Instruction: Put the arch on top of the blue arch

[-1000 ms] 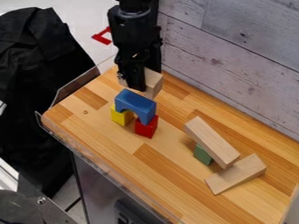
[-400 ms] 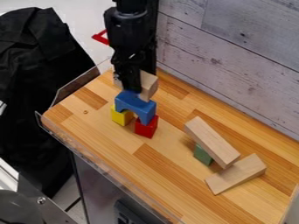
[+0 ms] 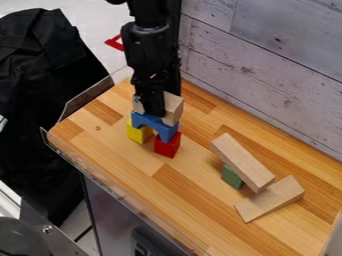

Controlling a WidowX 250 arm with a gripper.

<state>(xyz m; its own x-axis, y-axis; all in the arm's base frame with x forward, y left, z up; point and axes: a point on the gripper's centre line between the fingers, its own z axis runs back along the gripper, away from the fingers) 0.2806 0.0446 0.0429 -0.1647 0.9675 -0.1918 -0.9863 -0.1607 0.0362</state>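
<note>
Wooden Arch Held Above Blue Arch at Tabletop Tower

I have the black gripper [image 3: 155,111], pointed down from the arm, directly over the blue arch [image 3: 167,131], seen here through my remote camera. Its jaws are clenched on the plain wooden arch [image 3: 173,109], with one finger crossing the front of the piece and bare wood visible on either side. The wooden arch sits at the top of the blue arch, a little toward the wall side; from this angle I cannot tell whether the two touch.

The blue arch stands upright as a bridge, one leg on a yellow block [image 3: 138,133] and the other on a red block [image 3: 167,146], both on the butcher-block tabletop [image 3: 133,170]. Well apart from the blue arch, to its right in my view and nearer the camera, a wooden plank [image 3: 242,162] lies aslant above a green block [image 3: 231,177]. Beyond that pair from the blue arch, a second plank [image 3: 270,198] rests at an angle, close by the first plank's lower end. Behind the blue arch rises a pale plank wall [image 3: 267,65]; a black cloth [image 3: 40,75] hangs off to its left.
</note>
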